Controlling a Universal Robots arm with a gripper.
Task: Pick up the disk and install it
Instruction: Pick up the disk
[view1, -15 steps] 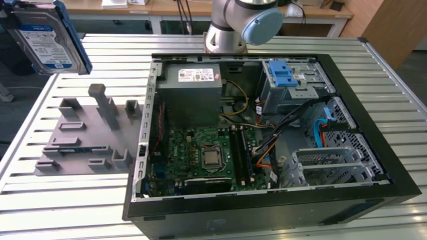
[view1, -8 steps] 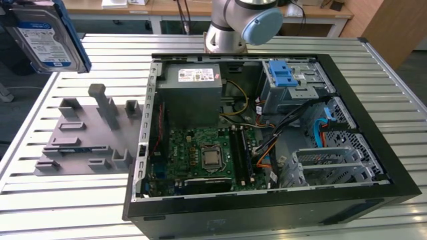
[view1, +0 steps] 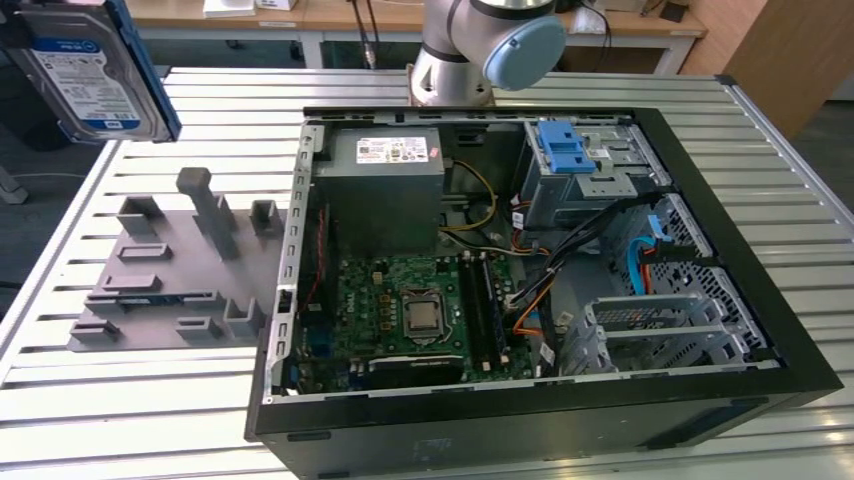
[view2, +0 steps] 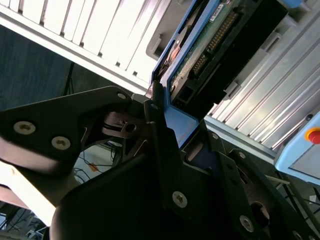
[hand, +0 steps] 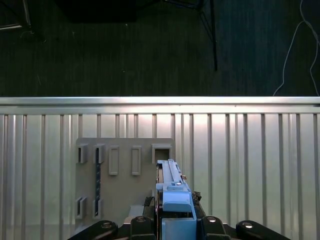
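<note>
exterior view: disk (view1: 83, 75) aloft, long axis near-vertical, label facing camera.

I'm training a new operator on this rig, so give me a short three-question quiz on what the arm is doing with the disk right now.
1. True or false: the gripper is shut on the disk.
2. In the first wrist view, what lies beyond the disk? A: grey slotted fixture; B: keyboard; C: cardboard box.
3. Fill in: in the exterior view, the disk hangs at that view's upper ____.
Key: 1 true; 2 A; 3 left.
</note>
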